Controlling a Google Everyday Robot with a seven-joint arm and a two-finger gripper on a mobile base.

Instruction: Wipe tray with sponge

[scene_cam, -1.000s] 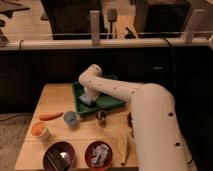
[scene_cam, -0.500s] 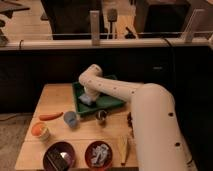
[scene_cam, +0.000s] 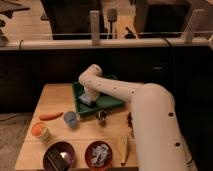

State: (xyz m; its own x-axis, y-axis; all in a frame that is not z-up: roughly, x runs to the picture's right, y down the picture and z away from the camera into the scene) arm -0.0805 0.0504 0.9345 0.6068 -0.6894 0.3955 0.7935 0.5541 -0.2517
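Note:
The dark green tray (scene_cam: 111,105) lies at the back of the wooden table. My white arm reaches over it from the right and bends down at its left part. The gripper (scene_cam: 88,98) points down into the tray, right on the pale blue and whitish sponge (scene_cam: 86,100), which rests on the tray floor near its left rim. The arm covers the middle and back of the tray.
A small blue cup (scene_cam: 70,118) and a small dark cup (scene_cam: 101,116) stand in front of the tray. A carrot (scene_cam: 51,116), an orange cup (scene_cam: 40,130), two dark red bowls (scene_cam: 60,157) (scene_cam: 99,153) and a pale stick (scene_cam: 124,149) lie nearer. A counter runs behind the table.

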